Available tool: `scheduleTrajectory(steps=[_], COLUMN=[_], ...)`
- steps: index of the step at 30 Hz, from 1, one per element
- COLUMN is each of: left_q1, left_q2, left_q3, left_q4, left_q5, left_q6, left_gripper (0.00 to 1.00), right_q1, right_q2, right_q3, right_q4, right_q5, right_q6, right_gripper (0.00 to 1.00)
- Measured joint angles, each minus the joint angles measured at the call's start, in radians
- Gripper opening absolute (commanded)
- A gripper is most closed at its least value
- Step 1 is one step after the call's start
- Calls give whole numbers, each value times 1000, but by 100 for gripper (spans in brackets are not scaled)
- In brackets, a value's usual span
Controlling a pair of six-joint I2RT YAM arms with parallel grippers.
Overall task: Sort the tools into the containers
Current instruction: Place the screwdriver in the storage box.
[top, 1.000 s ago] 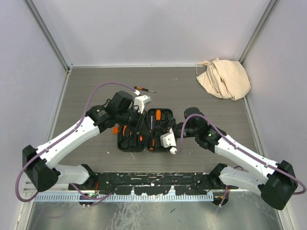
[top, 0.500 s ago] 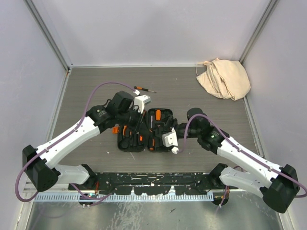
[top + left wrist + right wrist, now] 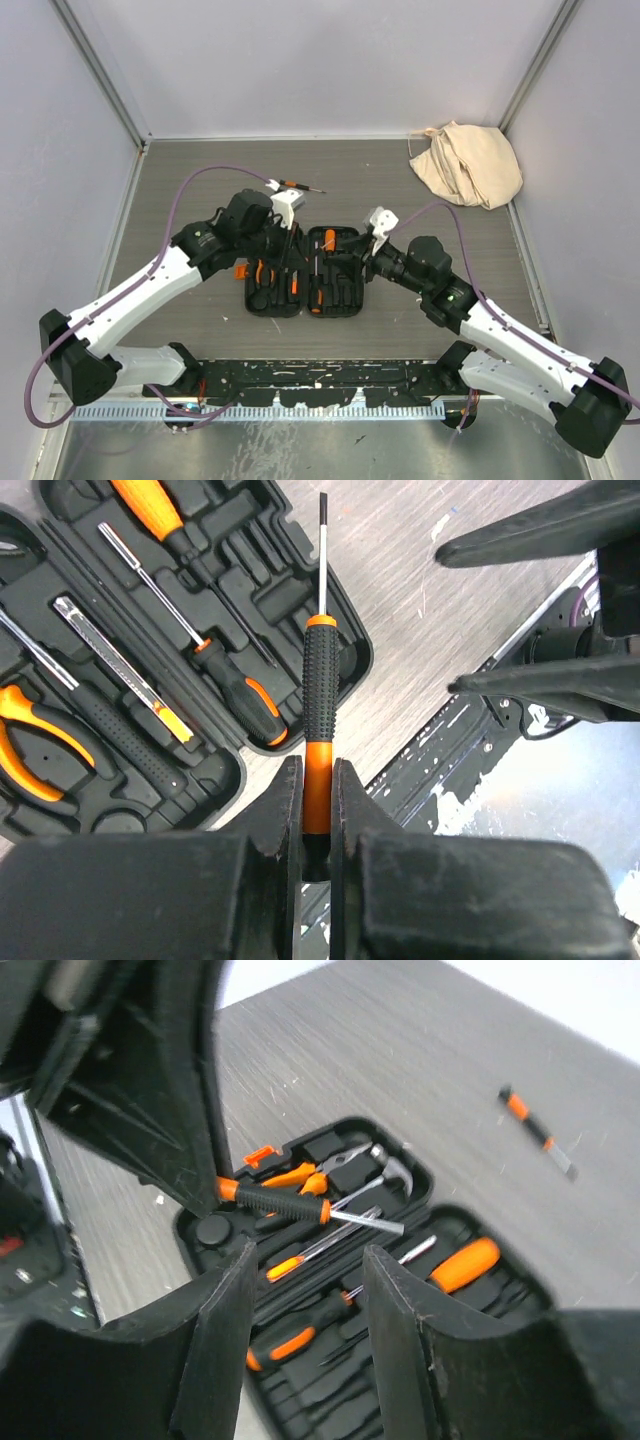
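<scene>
The black tool case (image 3: 262, 305) lies open and flat in the middle of the table, its slots filled with orange-and-black tools. My left gripper (image 3: 283, 232) hovers over the case's far left part, shut on a black-and-orange screwdriver (image 3: 320, 680) by its orange handle end, blade pointing away. That screwdriver (image 3: 285, 1203) also shows in the right wrist view, hanging above the pliers and hammer. My right gripper (image 3: 358, 262) is open and empty above the case's right half (image 3: 520, 1285). A second small screwdriver (image 3: 300, 186) lies loose on the table beyond the case.
A beige cloth bag (image 3: 467, 162) sits crumpled in the far right corner. Grey walls close in the table on three sides. The arms' mounting rail (image 3: 320, 378) runs along the near edge.
My right gripper has opened, risen a little and swung back towards the far right. My left gripper has shifted slightly farther back with the screwdriver.
</scene>
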Motion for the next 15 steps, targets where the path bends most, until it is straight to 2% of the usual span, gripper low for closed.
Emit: scheduleTrajectory(steps=[7,12,15], left_q1=[0,0,0], left_q2=[-32,-51,-66], left_q3=[-19,-54,-80], left_q4=[51,97,126], left_q5=[-47,-63,-71], left_q6=[-28,-55,-76], left_gripper=[0,0,0], right_q1=[0,0,0], right_q2=[51,72,82], right_q3=[34,68,83], right_q4=[-76,-128,-117], right_q5=[153,229,254], right_q6=[486,834,982], right_gripper=[50,58,63])
